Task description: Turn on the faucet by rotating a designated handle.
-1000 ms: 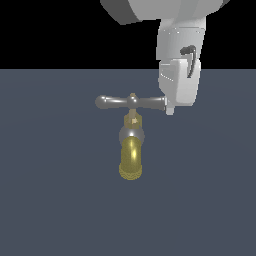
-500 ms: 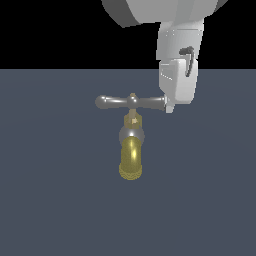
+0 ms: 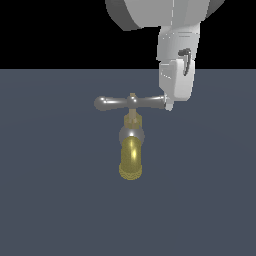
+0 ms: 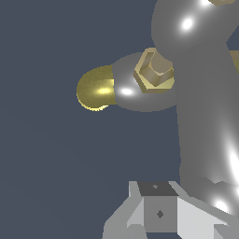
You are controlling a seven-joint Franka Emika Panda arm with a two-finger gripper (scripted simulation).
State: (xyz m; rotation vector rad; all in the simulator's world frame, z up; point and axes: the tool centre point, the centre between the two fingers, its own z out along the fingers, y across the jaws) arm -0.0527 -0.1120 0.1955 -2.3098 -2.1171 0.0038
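Dark grey tabletop [image 3: 50, 200] carries the faucet [image 3: 131, 150], spout toward the camera. My fingers [image 3: 169, 105] meet the handle [image 3: 131, 103] at its bulb on the exterior view's right; whether they are apart or together I cannot tell. Contact looks made; the turning seems left to do.

The exterior view stands off in front of the faucet [image 3: 131, 145], facing its spout end-on and slightly from above, far enough to take in the whole handle [image 3: 131, 103], the dark floor [image 3: 50, 200] around the faucet and the arm's lower end above it. The wrist view sits very close above the faucet, looking down on it, with the gripper [image 4: 158, 214] at the frame edge. Both views share the faucet, its handle and the floor.
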